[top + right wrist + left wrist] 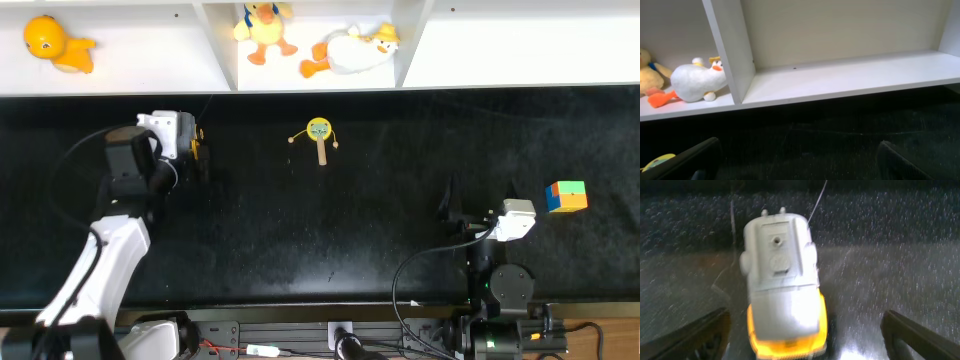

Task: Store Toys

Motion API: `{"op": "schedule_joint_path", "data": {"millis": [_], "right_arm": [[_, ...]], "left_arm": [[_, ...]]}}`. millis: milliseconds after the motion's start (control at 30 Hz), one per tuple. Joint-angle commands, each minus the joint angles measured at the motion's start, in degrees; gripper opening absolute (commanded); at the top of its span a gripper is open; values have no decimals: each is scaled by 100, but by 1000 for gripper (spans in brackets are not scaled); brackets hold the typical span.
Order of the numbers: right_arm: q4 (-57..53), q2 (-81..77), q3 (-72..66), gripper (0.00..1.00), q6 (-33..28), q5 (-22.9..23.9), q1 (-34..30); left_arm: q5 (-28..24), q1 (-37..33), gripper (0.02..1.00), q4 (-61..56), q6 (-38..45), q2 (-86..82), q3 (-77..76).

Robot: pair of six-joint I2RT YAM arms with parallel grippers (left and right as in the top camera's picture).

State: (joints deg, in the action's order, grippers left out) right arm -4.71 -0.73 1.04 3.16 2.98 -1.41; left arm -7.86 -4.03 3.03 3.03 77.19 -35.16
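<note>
Up on shelf: orange duck left; yellow duck, white duck middle.

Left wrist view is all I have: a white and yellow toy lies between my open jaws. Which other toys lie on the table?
Observer: Two. The first is a rattle drum, lying mid-table.
Operator: And the second one?
Observer: A colourful cube sits near the table's right edge.
Operator: Which toys are already stored?
Observer: The middle compartment of the shelf holds a yellow plush duck and a white plush duck.
</note>
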Motion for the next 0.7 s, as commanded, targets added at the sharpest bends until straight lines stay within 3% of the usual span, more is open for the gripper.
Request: {"op": "schedule_joint_path", "data": {"millis": [33, 167, 300, 467, 700], "right_arm": [[31, 48, -76, 996, -13, -17, 0], [28, 48, -76, 996, -13, -17, 0], [31, 48, -76, 996, -13, -17, 0], [31, 48, -76, 996, -13, -17, 0], [31, 48, -76, 996, -13, -15, 0]], "left_arm": [[24, 90, 831, -358, -11, 363, 26], [68, 90, 803, -577, -11, 588, 26], [68, 90, 663, -730, -11, 706, 26], [70, 90, 599, -678, -9, 632, 28], [468, 90, 489, -442, -9, -245, 439]]}}
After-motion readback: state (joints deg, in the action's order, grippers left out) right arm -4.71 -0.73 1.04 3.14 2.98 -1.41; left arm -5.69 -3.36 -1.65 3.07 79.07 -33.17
